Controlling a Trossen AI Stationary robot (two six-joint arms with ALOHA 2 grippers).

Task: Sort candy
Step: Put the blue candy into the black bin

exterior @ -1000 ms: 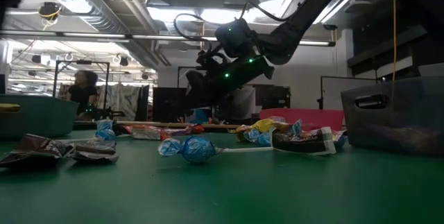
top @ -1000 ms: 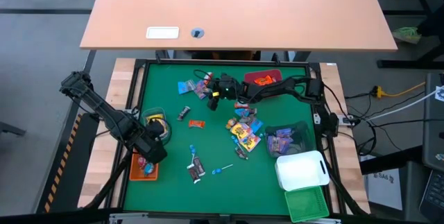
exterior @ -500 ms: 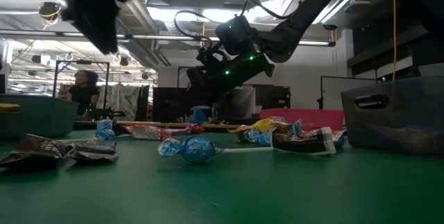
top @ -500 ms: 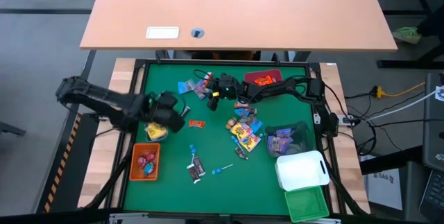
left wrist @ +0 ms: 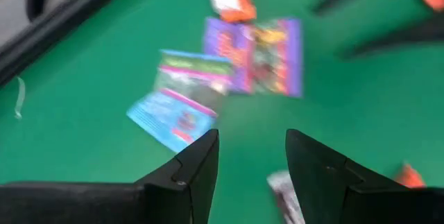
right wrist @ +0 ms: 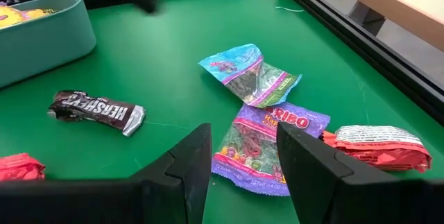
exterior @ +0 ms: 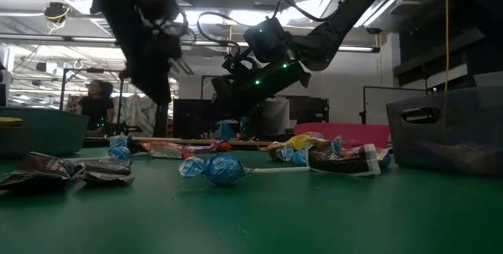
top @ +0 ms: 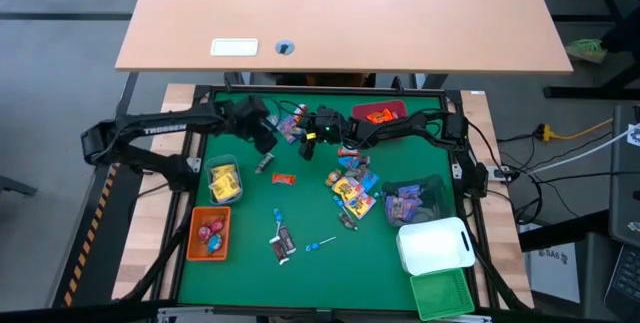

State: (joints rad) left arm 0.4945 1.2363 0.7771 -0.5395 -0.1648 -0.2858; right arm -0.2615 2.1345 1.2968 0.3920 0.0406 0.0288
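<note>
Currently catalogued: loose candy [top: 350,191] lay scattered mid-mat, awaiting sorting. Left gripper [left wrist: 251,156] hung empty, fingers parted, above the blue packet [left wrist: 182,101] and purple packet [left wrist: 258,54] near the far edge, likely lining up a pick. Right gripper [right wrist: 239,153] hovered alongside, fingers spread, nothing held. Legible: "HARIBO" on the purple bag [right wrist: 267,141], "HERSHEY'S" on the brown bar [right wrist: 96,109]. Yellow sweets already sat in the teal bin [top: 223,181].
</note>
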